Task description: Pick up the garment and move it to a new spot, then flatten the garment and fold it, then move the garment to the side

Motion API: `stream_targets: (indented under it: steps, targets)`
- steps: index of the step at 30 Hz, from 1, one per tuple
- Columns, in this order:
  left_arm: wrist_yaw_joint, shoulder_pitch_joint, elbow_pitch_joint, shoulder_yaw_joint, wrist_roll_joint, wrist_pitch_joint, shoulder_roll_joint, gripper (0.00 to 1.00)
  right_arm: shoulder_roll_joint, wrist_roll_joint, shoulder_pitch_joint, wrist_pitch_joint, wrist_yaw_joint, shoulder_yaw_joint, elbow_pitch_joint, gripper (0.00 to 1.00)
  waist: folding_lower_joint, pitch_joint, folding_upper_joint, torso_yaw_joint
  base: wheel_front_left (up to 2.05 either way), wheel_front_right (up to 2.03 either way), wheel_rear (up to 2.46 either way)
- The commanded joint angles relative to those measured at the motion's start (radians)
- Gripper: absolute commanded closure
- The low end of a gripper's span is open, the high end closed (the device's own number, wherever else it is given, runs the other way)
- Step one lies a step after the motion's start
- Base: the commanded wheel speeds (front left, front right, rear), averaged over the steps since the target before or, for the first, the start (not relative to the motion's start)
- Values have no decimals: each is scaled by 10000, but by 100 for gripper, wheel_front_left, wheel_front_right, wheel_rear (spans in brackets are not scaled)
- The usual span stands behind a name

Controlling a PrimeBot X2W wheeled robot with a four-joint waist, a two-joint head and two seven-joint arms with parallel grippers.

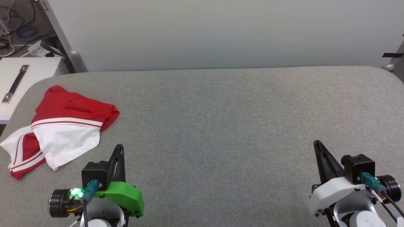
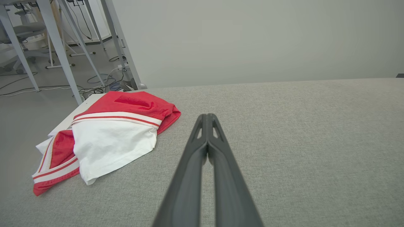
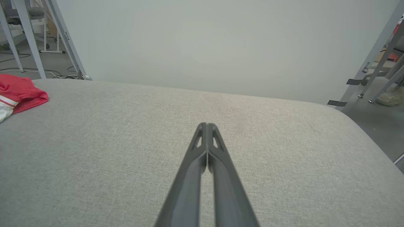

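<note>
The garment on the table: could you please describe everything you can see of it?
The garment is a red shirt of thin, slightly shiny fabric, with white sleeves and white-and-red striped trim. It lies crumpled in a loose heap, with one white sleeve spread over the red body and a second striped edge poking out below. It sits at the left edge of the grey cloth-covered table. It rests on the table alone, and nothing grips it.

Left end effector (image 2: pixel 207 117) closed, garment (image 2: pixel 110 137) crumpled nearby.

Left gripper (image 1: pixel 119 147), on a green-shelled wrist, and right gripper (image 1: pixel 316 143), on a white-shelled wrist: fingers pressed together, empty, pointing forward, well apart.
</note>
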Motion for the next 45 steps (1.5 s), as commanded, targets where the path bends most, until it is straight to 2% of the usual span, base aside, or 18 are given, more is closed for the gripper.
stream_targets:
  steps: [1, 5, 6, 8, 9, 10, 45]
  targets:
    - [41, -141, -24, 5, 99, -9, -43, 100, 24, -97, 72, 30, -9, -7, -43, 100, 0, 0, 0, 0, 0, 0, 0]
    - [41, -141, -24, 5, 99, -9, -43, 100, 24, -97, 72, 30, -9, -7, -43, 100, 0, 0, 0, 0, 0, 0, 0]
    - [0, 0, 1, 0, -1, -1, 0, 0, 0, 2, 0, -2, 0, -1, 0, 0, 0, 0, 0, 0, 0, 0, 0]
    - [-1, 4, 6, -3, -7, -4, 2, 0, -2, 8, 0, -4, 0, -1, 7, 0, 0, 0, 0, 0, 0, 0, 0]
    - [-1, 4, 9, -5, -10, -6, 2, 100, -4, 10, 0, -6, 0, -1, 9, 100, 0, 0, 0, -1, 0, 0, 0]
    - [-1, 4, 15, -4, -13, -10, 2, 0, -4, 14, 0, -10, 0, -2, 11, 0, 0, 1, 0, -1, 0, 0, 0]
    - [-128, 19, 463, -147, -793, -777, -12, 0, 4, 619, 53, -765, -3, -124, 138, 0, 0, -7, 0, 23, 0, 0, 0]
